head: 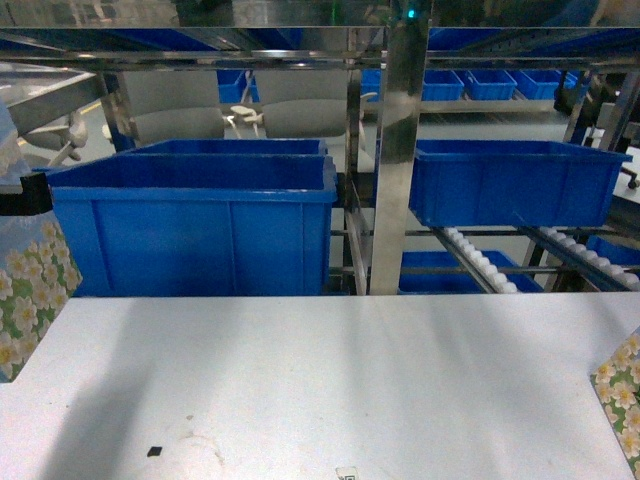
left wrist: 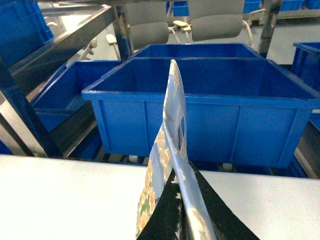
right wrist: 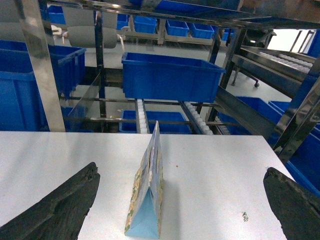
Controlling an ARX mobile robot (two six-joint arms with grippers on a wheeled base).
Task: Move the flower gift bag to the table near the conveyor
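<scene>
Left end effector [left wrist: 182,210]: my fingers pinch the flower gift bag [left wrist: 167,165] tight, over the desk [head: 320,380].
Right end effector [right wrist: 180,200]: wide open, holding nothing.
Risk: thin bag may slip or flop.

Across the lower half of the head view we see the table [head: 330,390], a wide, matte, pale grey-white top. Near its bottom edge, left of centre, sits a small black mark [head: 154,451], and at the bottom centre a small label-like patch shows, too small for us to read. In the right wrist view a flower gift bag [right wrist: 146,192] stands upright on the tabletop at lower centre, edge-on to the camera, its base resting on the surface.
</scene>
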